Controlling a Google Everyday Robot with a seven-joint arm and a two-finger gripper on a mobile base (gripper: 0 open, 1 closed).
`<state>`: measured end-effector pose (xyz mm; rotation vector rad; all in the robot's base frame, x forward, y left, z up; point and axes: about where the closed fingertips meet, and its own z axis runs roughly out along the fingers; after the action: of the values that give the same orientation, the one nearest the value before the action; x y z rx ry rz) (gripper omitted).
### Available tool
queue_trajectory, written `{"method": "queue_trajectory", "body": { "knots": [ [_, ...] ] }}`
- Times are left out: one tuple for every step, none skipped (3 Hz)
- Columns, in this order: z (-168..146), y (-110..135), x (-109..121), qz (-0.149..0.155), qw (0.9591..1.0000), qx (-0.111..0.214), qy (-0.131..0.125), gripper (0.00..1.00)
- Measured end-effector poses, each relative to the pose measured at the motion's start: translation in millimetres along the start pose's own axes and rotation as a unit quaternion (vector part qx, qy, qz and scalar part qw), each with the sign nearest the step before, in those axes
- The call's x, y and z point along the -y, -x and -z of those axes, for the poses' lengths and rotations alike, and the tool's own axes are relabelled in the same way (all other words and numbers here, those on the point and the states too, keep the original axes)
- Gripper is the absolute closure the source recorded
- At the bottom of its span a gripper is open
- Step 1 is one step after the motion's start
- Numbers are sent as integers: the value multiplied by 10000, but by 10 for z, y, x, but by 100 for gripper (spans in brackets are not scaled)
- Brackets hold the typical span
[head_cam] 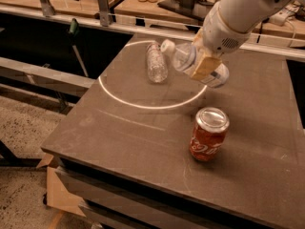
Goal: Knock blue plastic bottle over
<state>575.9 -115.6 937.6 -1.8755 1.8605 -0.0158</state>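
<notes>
1. The gripper (206, 67) is hanging over the far right part of the table (119, 142), at the end of the white arm (238, 13) that is coming in from the upper right.
2. It is lying across the middle of the blue bottle (183, 56), its tan face covering part of the pale label. It is clamping the bottle.
3. The blue bottle is leaning steeply, well off upright. Its white cap (167, 46) is pointing up and to the left, and its base is pointing down to the right, low over the tabletop. Whether the base is touching the table cannot be told.
4. The bottle is over the far right edge of the white ring (143, 107) marked on the tabletop.
5. The cap is reaching just beside the clear bottle (156, 63), which is lying on its side inside the ring, toward the far left, with its length running front to back.
6. The red can (208, 134) is standing upright nearer the camera, below the gripper and just outside the ring's near right arc, apart from both bottles.
7. Beyond the table, a metal rail (119, 23) is running along the far edge, with a wooden bench (143, 6) behind it.
</notes>
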Motion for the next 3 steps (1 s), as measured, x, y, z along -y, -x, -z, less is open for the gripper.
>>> {"method": "queue_trajectory", "body": {
  "knots": [
    [-268,-289,-158,267,9947,-977,198,100],
    [-362,-549,-166,546,9829,-1758,92,84],
    [-405,-695,-178,731,9738,-2155,66,59]
  ]
}}
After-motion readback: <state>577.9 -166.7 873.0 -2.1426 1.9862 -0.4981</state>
